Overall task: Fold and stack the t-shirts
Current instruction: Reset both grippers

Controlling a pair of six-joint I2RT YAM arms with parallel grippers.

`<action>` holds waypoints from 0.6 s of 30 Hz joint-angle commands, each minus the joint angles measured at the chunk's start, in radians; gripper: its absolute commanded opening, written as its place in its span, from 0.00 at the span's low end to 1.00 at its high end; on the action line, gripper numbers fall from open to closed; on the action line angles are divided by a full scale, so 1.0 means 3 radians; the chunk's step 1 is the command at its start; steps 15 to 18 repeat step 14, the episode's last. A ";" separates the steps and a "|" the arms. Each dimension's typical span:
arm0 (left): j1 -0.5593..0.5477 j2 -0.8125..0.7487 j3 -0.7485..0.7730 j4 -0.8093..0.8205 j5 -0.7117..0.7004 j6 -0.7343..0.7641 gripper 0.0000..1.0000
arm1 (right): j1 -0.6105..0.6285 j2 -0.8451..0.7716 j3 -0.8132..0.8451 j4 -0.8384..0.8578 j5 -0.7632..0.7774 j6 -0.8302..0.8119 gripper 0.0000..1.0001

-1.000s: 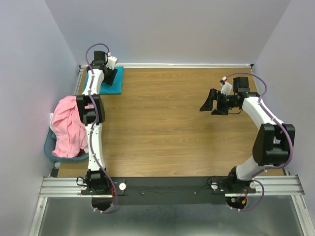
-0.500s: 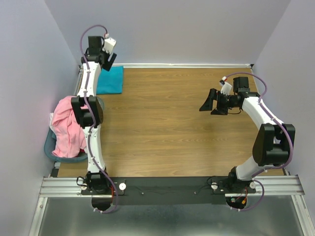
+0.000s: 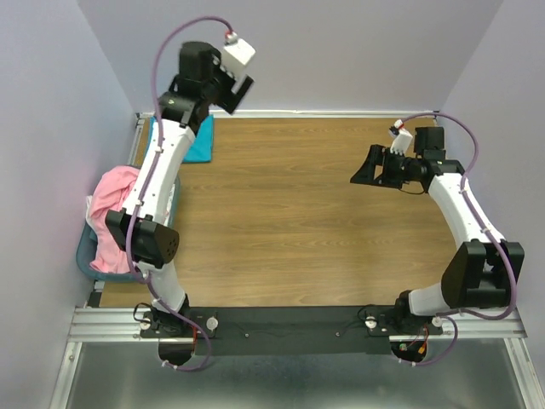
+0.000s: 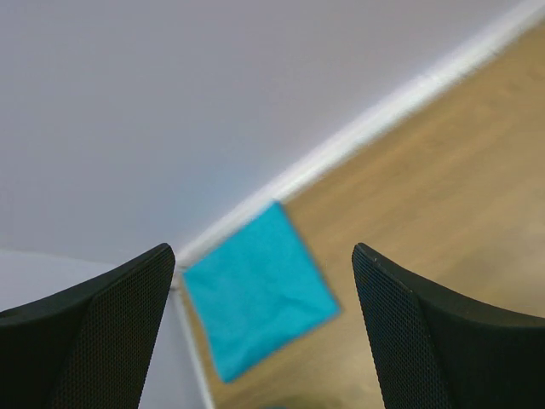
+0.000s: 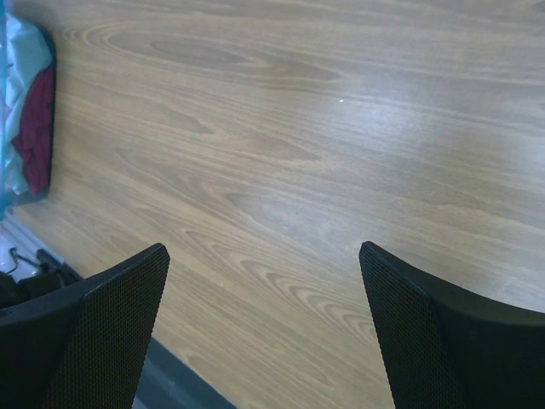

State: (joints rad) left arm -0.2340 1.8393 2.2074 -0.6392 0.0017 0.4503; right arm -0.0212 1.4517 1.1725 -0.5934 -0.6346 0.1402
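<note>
Two shirts lie well apart from each other, both on the left side of the scene. The plain teal cotton t-shirt [image 3: 203, 145] is folded into a flat, tidy rectangle in the far left corner of the brown wood-grain table [image 3: 289, 230]. It lies just beside the white strip [image 3: 341, 112] that runs along the foot of the pale lilac back wall [image 3: 341, 51]. In the top view the left arm crosses over part of it. The left wrist view shows the same folded shirt [image 4: 260, 294] from above, slightly blurred, as a clean-edged square.

The plain light pink cotton t-shirt [image 3: 115, 213] is unfolded and crumpled. It is heaped in the blue-grey plastic basket [image 3: 85, 256] and spills over its rim, at the table's left side next to the left arm.

The left gripper [image 3: 241, 88] is lifted high above the far left corner, up against the back wall and clear of the teal shirt below it. Its fingers are spread wide with nothing between them [image 4: 262, 253].

The right gripper [image 3: 362, 166] hangs over the right half of the table, pointing towards the left. Its fingers are also spread apart and empty, and in its wrist view [image 5: 264, 249] only bare wood shows between them.
</note>
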 commanded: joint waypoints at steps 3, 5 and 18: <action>-0.0391 -0.0606 -0.1557 0.0074 0.0449 -0.0437 0.94 | -0.0032 -0.0273 -0.0042 -0.0072 0.0432 -0.0176 1.00; -0.0416 -0.0807 -0.2007 0.0289 0.0546 -0.0499 0.94 | -0.0032 -0.0359 -0.0144 -0.0088 0.0499 -0.0217 1.00; -0.0519 -0.1651 -0.3563 0.1010 0.0720 -0.0862 0.98 | -0.0032 -0.0615 -0.0630 -0.0129 0.0786 -0.0365 1.00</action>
